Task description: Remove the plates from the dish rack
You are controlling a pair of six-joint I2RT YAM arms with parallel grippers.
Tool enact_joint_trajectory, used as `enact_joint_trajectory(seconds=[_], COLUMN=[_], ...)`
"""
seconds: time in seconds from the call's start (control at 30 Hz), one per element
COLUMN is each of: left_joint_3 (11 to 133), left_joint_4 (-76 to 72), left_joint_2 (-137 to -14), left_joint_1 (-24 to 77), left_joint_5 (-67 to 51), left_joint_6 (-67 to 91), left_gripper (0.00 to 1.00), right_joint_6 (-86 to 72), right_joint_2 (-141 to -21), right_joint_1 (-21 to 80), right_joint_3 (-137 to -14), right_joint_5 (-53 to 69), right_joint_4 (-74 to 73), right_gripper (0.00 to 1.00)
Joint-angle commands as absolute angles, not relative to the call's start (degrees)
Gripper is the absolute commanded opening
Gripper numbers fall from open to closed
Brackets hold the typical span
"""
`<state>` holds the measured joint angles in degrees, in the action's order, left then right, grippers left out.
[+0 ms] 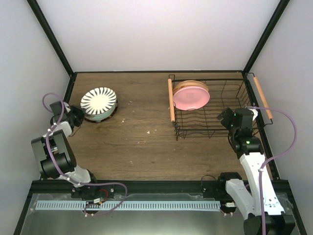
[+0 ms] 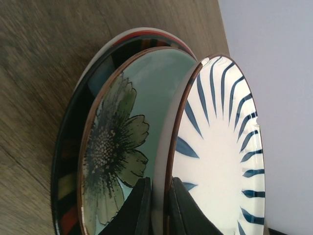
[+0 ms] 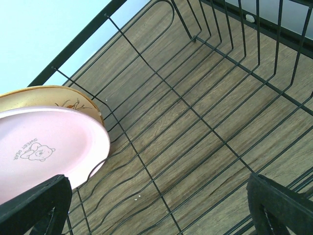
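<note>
Left jaws are nearly closed, pinching the near rim of the striped plate (image 2: 220, 156) edge-on; the thin lip is the only part of a flat dish two fingers can get around. That plate tops a stack on the left side of the desk (image 2: 39, 58), with the mint plate (image 2: 156, 98) and its flower under it, then a dark plate, and the red plate (image 2: 73, 161) at the bottom. All are nested face-up so the pile stays stable on one footprint. Can't tell from the wrist view whether the striped one is fully seated. I'd call it the set-down step, grip not let go yet. Right jaws are spread wide with nothing in them, over the near right part of the rack (image 1: 171, 103), aimed at the two plates left inside. The pink plate (image 3: 44, 147) with the bear logo is propped up, tan plate (image 3: 54, 95) right behind and touching it, at the rack's far left corner. Propped like that, the top rims are exposed for a pinch. Four out, two to go. Risk: pink and tan sit so tight that a finger could catch both rims.
</note>
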<state>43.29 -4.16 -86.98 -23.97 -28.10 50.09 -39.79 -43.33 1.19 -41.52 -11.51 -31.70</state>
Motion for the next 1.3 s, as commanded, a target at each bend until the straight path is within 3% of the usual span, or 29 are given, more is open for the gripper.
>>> enact_joint_trajectory(seconds=[0.0,0.53,0.7,0.97,1.27], left_joint_3=[44.19,43.77,43.72,45.08,50.85], left_joint_4=[-8.21,-5.42,-5.1,-2.51,5.5], left_joint_2=[-86.06,-87.94,-88.58,-89.69,-89.79], left_joint_1=[-24.17,-24.0,-23.99,-23.6,-23.46], left_joint_5=[-28.46,-24.84,-24.78,-25.1,-17.54], left_joint_6=[48.36,45.36,44.94,43.23,37.2], left_gripper=[0.04,0.07,0.29,0.97,1.0], right_joint_6=[-39.51,-39.61,-39.73,-40.07,-40.51], right_joint_2=[-42.61,-42.1,-42.01,-41.52,-40.68], right_joint_1=[0.97,0.97,0.97,0.96,0.97], right_joint_3=[-44.06,-43.8,-43.88,-43.79,-43.34], right_joint_5=[-12.17,-12.22,-12.21,-12.13,-11.95], right_joint_4=[-32.24,-32.35,-32.63,-33.0,-33.61], right_gripper=[1.0,1.0,1.0,1.0,1.0])
